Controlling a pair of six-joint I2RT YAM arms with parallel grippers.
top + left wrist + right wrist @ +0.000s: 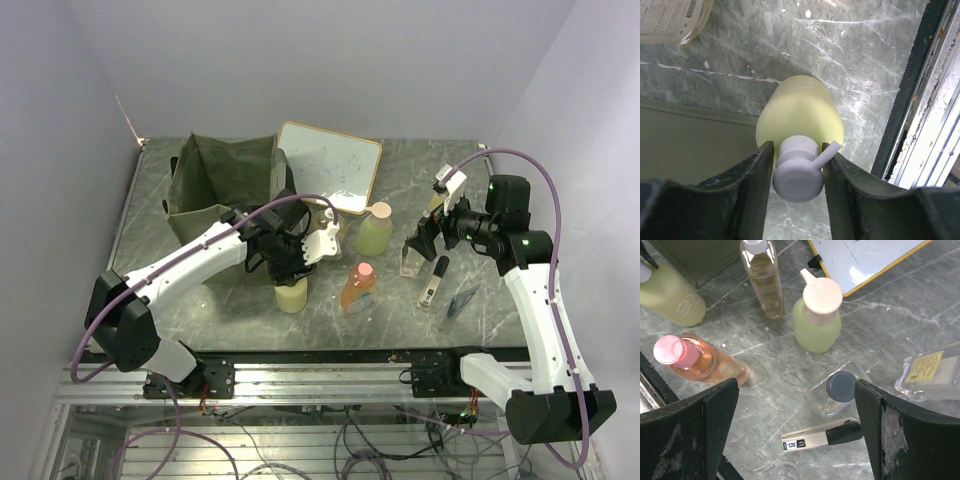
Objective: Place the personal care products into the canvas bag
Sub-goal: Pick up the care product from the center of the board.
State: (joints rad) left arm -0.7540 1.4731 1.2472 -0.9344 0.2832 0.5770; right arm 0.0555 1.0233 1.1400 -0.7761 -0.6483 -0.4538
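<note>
Two hands show. The left hand [797, 147] hangs directly over the yellow-green bottle [800, 112], which stands upright on the bench [865, 60] near the front corner of the canvas bag [215, 185] and outside it; the bottle's white pump [796, 176] lies between the dark fingers [752, 192], and its spout tip touches one of them; the fingers are roughly half apart, and I cannot tell whether they press the pump or only flank it. The right hand [796, 390] is spread fully wide and holds nothing; it hovers above a clear bottle [837, 390] with a black cap, with a black-capped tube [812, 437] lying just beside that bottle. Beyond stand the green bottle [817, 322] and the orange bottle [705, 365], both pink-capped, and the amber bottle [764, 277] stands by the corner of the whiteboard [875, 260]; a clear sachet [932, 372] lies off to one side. The bench is grey-green marbled stone, scuffed with white flecks; a metal rail [330, 385] runs along its near edge; pale lilac walls [330, 60] close in three sides.
</note>
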